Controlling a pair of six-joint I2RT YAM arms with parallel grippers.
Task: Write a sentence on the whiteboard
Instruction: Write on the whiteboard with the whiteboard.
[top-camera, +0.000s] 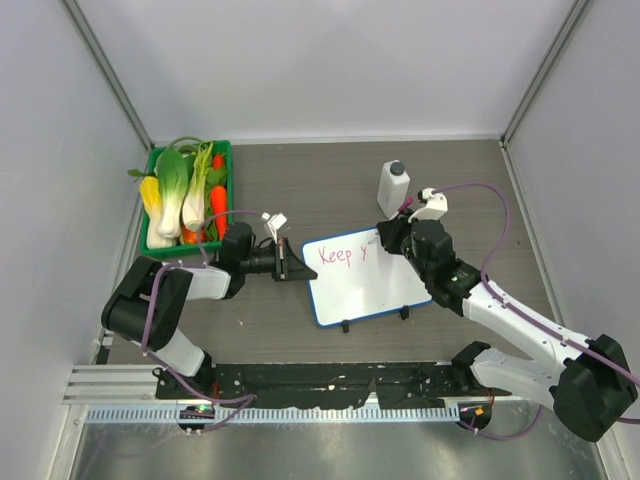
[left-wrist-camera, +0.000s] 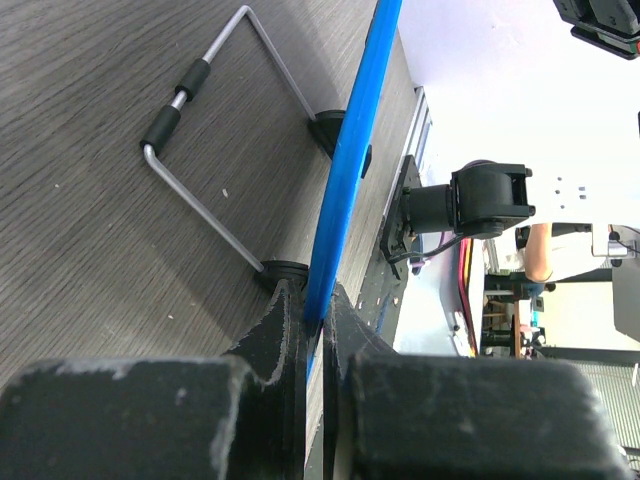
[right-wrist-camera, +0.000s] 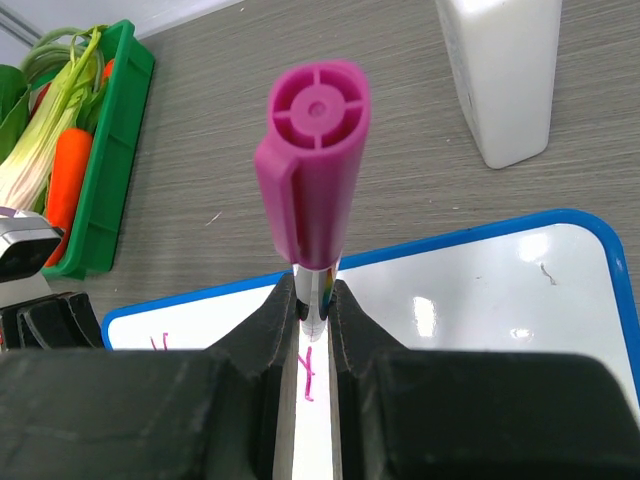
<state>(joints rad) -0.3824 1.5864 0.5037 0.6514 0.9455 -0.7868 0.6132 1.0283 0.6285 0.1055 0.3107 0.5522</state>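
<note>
One pink word and a lone letter, "Keep y", make up the sentence (top-camera: 343, 255), written in thin strokes along the upper left part of the whiteboard (top-camera: 375, 285). The whiteboard lies near the middle of the table (top-camera: 330, 185) in the top view, turned slightly so its left end sits lower in the frame than its right. Two small black feet show at its lower edge.

At the board's left edge, the left end effector (top-camera: 288, 263) is pressed together on the blue rim (left-wrist-camera: 355, 130). The left wrist view shows that rim running up between the two dark fingers. Left of the rim in that view, a bent wire stand (left-wrist-camera: 162, 127) with black sleeves lies on the wood grain.

Over the board's upper right corner, the right end effector (right-wrist-camera: 312, 300) pinches a pink marker (right-wrist-camera: 312, 170). The marker's cap end points up at the right wrist camera and its tip is hidden between the fingers, with a short pink stroke showing just below.

Above the board stands a white bottle (top-camera: 393, 186). A green tray (top-camera: 156, 160) of vegetables sits at the upper left.
</note>
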